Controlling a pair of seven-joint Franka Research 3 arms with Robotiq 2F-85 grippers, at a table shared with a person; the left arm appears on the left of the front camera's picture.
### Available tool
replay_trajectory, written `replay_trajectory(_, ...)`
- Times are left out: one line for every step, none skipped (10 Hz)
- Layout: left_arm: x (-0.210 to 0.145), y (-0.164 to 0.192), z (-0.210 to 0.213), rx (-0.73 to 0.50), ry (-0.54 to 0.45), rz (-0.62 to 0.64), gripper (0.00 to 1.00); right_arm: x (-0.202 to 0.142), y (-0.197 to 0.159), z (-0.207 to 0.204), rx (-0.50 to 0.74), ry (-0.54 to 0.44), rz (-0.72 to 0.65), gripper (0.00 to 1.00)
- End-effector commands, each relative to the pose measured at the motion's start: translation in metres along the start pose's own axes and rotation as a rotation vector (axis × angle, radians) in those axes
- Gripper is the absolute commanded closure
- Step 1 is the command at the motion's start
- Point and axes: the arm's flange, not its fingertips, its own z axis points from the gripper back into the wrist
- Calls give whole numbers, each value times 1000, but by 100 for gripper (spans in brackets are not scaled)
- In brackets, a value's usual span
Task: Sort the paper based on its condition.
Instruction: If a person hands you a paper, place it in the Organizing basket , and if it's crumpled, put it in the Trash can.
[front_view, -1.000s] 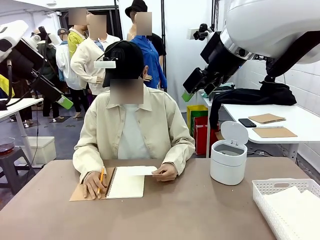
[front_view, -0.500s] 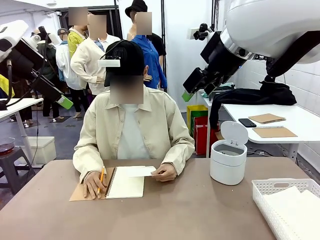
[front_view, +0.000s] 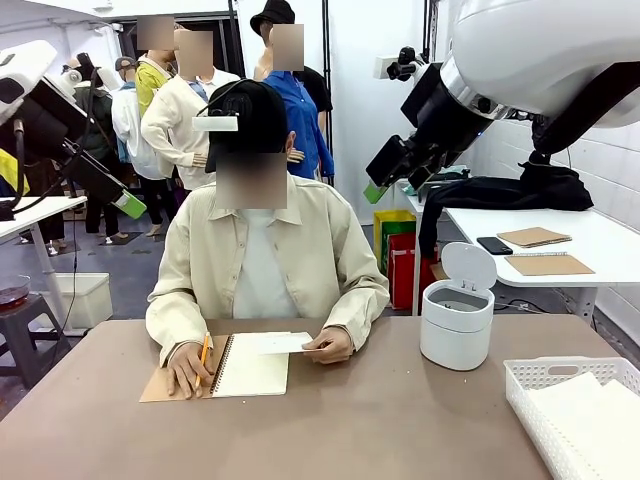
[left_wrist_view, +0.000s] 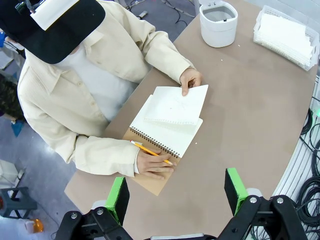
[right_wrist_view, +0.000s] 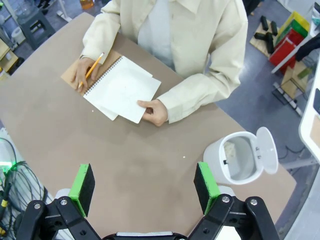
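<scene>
Left gripper: raised high above the near left part of the table, jaws released and wide apart, green pads bare, nothing between them. Hand with pencil: the person's, resting on the left edge of the notebook, fingers curled round the shaft. Pencil: yellow-orange, tilted, tip down at the spiral binding. Notebook: spiral-bound, lying open and flat in front of the person, brown cover folded beneath and showing at its left side, blank white page uppermost. Loose sheet: the paper of the task, white, with a ragged perforated edge in the left wrist view, lying over the far right part of the notebook page and lifted slightly off it. Other hand: the person's, pinching the right edge of that sheet. Right gripper: held high over the middle of the table, claw released, both green pads well apart and empty. Bin: small, white, round, standing on the far right of the table, hinged lid tipped up and open. Basket: white, lattice-walled, at the near right corner of the table. Stack of sheets: white paper lying flat inside the basket.
</scene>
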Motion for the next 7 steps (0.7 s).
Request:
replay_trajectory(1,2,0,3,-3,5,0,0,0,0,-1,-2,1,0)
replay_trajectory(1,2,0,3,-3,5,0,0,0,0,-1,-2,1,0)
replay_trajectory(1,2,0,3,-3,5,0,0,0,0,-1,-2,1,0)
replay_trajectory(1,2,0,3,-3,5,0,0,0,0,-1,-2,1,0)
replay_trajectory(1,2,0,3,-3,5,0,0,0,0,-1,-2,1,0)
replay_trajectory(1,2,0,3,-3,5,0,0,0,0,-1,-2,1,0)
replay_trajectory(1,2,0,3,-3,5,0,0,0,0,-1,-2,1,0)
